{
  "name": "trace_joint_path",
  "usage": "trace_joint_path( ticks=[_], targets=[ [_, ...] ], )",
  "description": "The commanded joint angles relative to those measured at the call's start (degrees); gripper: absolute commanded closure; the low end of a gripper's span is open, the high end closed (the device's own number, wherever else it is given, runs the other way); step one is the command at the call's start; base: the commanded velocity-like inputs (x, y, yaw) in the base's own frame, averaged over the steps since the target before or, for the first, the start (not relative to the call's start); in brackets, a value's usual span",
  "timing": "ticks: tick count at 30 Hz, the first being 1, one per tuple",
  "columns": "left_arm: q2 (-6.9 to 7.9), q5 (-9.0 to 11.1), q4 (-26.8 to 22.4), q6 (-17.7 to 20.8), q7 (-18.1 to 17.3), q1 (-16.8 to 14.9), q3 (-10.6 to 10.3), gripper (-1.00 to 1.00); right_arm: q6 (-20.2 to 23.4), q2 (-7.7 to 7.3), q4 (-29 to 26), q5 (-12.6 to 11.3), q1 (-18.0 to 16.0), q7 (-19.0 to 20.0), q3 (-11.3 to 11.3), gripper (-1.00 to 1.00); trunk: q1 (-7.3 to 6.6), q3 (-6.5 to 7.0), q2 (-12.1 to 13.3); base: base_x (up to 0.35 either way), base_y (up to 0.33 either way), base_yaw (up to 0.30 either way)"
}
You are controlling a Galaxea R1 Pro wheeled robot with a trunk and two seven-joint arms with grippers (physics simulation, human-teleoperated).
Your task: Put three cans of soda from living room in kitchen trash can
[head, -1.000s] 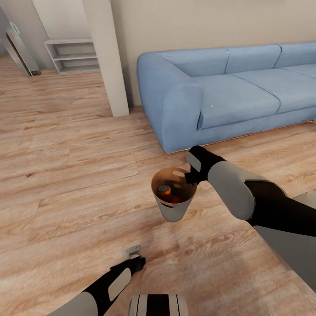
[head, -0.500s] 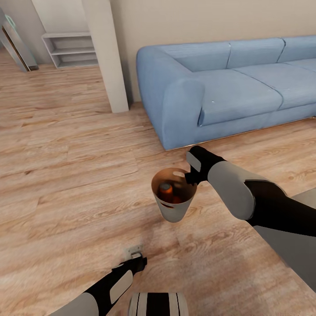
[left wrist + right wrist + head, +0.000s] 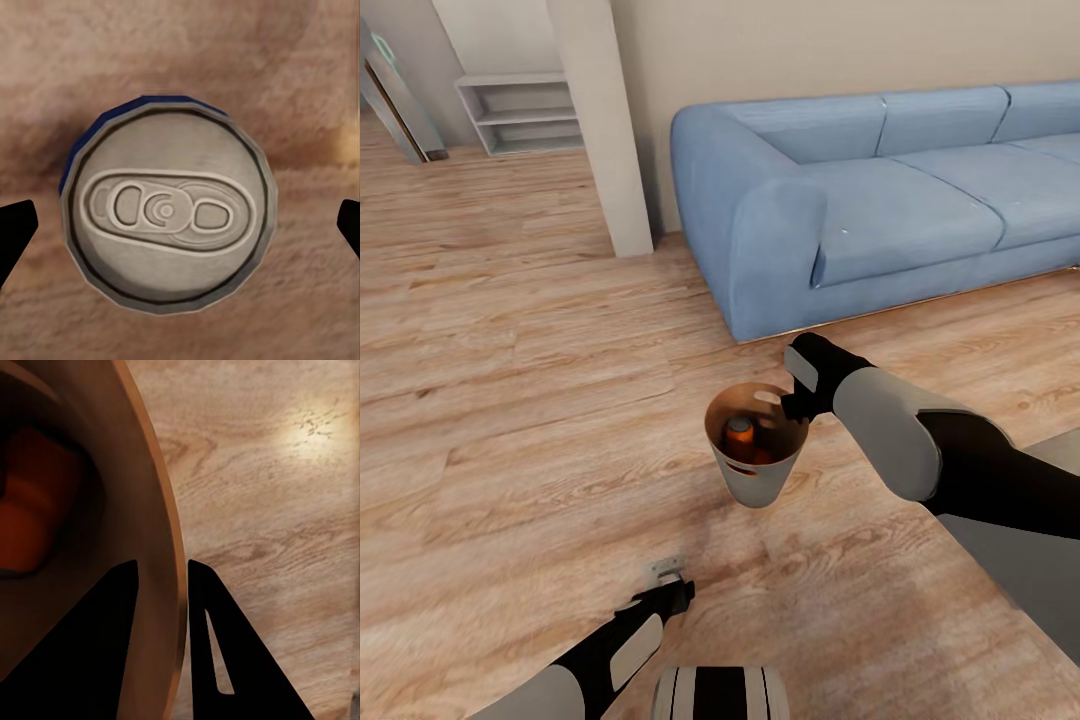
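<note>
Left gripper (image 3: pixel 180 225) spread wide above the blue can (image 3: pixel 169 206); right gripper (image 3: pixel 161 577) pinching the bin's rim.

Risks: off-centre closing could topple the floor-standing can; the thin rim hold may let the trash can (image 3: pixel 755 455), carrying an orange can (image 3: pixel 738 435), tilt or slip.

Both arms pair black links with smooth pale-grey shells. The right arm (image 3: pixel 920 450), entering from 4 o'clock, has a bulbous grey forearm cover, a black wrist and a small grey panel. The left arm (image 3: pixel 605 655), from 7 o'clock, carries an oval grey inset. At 6 o'clock, a grey-and-black striped trunk (image 3: pixel 720 695) shows. Gripper fingers (image 3: pixel 90 652) are flat black wedges.
</note>
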Motion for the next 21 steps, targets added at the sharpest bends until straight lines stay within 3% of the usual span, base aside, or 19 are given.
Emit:
trace_joint_path(
  ticks=[1, 11, 15, 21],
  targets=[
    [-0.02, 0.0, 0.0, -0.4, 0.0, 0.0, 0.0, -1.00, 0.0, 0.00, 0.0, -0.7, 0.0, 0.0, -0.6, 1.00, -0.01, 0.00, 0.0, 0.000, 0.000, 0.000],
    [0.00, -0.1, 0.0, -1.1, 0.0, 0.0, 0.0, -1.00, 0.0, 0.00, 0.0, -0.7, 0.0, 0.0, -0.6, 1.00, -0.01, 0.00, 0.0, 0.000, 0.000, 0.000],
    [0.00, -0.1, 0.0, -1.4, 0.0, 0.0, -0.1, -1.00, 0.0, 0.00, 0.0, -0.7, 0.0, 0.0, -0.6, 1.00, 0.10, -0.88, -0.1, 0.000, 0.000, 0.000],
    [0.00, -0.1, 0.0, -1.5, 0.0, 0.0, -0.1, -1.00, 0.0, 0.00, 0.2, -0.7, 0.0, 0.0, -0.6, 1.00, 0.12, -1.10, -0.1, 0.000, 0.000, 0.000]
  ],
)
